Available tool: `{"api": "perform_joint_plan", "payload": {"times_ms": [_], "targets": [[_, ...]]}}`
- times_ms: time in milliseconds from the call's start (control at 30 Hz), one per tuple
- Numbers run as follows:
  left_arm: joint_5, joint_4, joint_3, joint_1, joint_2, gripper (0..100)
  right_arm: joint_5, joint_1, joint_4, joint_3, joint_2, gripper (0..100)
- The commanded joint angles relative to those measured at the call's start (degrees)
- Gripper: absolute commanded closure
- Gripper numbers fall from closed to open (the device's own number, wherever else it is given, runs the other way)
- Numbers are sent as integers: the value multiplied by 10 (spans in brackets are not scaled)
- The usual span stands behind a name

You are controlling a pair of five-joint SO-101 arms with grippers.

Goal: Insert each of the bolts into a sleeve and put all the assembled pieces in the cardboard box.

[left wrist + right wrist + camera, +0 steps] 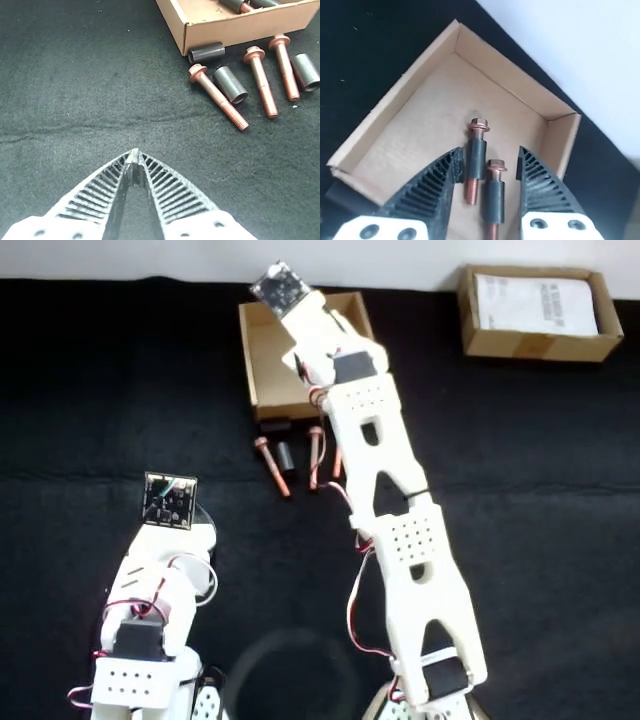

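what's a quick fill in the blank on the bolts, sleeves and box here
The cardboard box holds ___ assembled pieces.
Outside it, ___ loose bolts lie on the black cloth.
The left gripper is shut; the right gripper, above the box, is ___.
Missing: two, three, open.

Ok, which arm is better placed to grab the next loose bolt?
Probably left: its shut jaws face the loose bolts across bare cloth, while the right jaws hang open over the cardboard box.
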Motion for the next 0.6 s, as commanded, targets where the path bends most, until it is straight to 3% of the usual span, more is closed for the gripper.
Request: {"api": "perform_joint_plan", "payload": {"times_ms": [0,133,567], "targets": [[-1,-2,14,-15,0,991,5,0,98,-121,-11,849],[-1,-2,14,-17,0,991,2,-11,200,-208,-17,849],[-1,-2,14,-17,0,991,-155,-2,354,-182,-111,849]]}}
